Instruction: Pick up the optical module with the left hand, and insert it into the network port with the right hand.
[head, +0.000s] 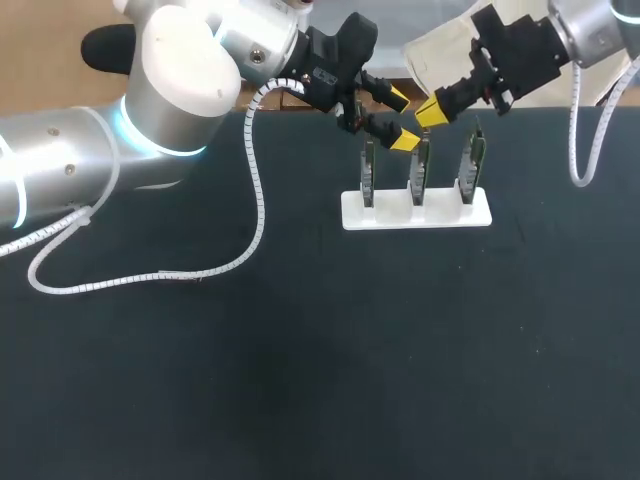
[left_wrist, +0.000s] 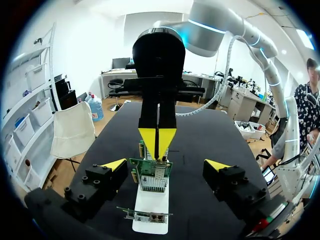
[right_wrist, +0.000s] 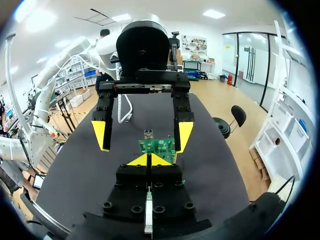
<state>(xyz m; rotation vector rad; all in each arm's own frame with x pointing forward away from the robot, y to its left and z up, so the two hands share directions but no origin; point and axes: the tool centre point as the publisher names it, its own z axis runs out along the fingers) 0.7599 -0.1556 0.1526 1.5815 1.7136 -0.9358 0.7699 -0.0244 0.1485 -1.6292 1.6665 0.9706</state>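
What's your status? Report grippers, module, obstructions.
Left gripper open, fingers either side of the middle green circuit board in the white plastic stand. Right gripper shut, tips at that board's top. Optical module not discernible.

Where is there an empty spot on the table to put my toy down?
The wide near part of the table, between the white holder and the front edge, past the cable, is bare. So is the patch right of the holder. It is crowded over the boards, where the left gripper and right gripper meet.
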